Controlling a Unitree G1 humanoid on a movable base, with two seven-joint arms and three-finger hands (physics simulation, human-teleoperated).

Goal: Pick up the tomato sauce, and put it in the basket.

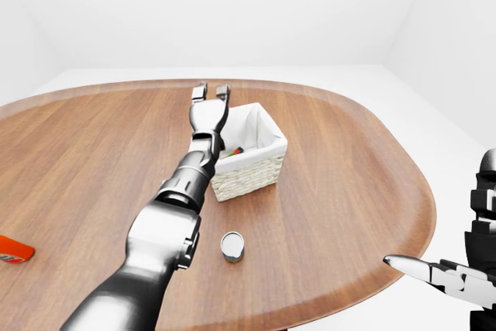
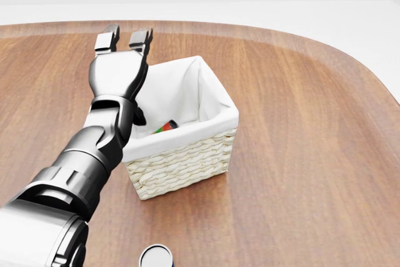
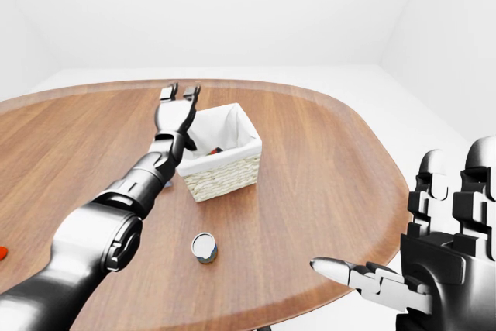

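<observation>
The tomato sauce [image 2: 165, 126], a red item with green and black at one end, lies inside the white-lined wicker basket [image 2: 206, 139] near its front wall; the basket's front rim hides part of it. My left hand [image 2: 124, 37] is above the basket's left rim, fingers spread open and pointing toward the top of the head view, holding nothing. My right hand [image 3: 434, 265] hangs off the table's right edge in the right-eye view, fingers extended and open, empty.
A small round can [image 1: 232, 246] stands on the wooden table [image 2: 300, 154] below the basket. A red packet [image 1: 14, 249] lies at the left edge of the left-eye view. The table's rim curves round at the right.
</observation>
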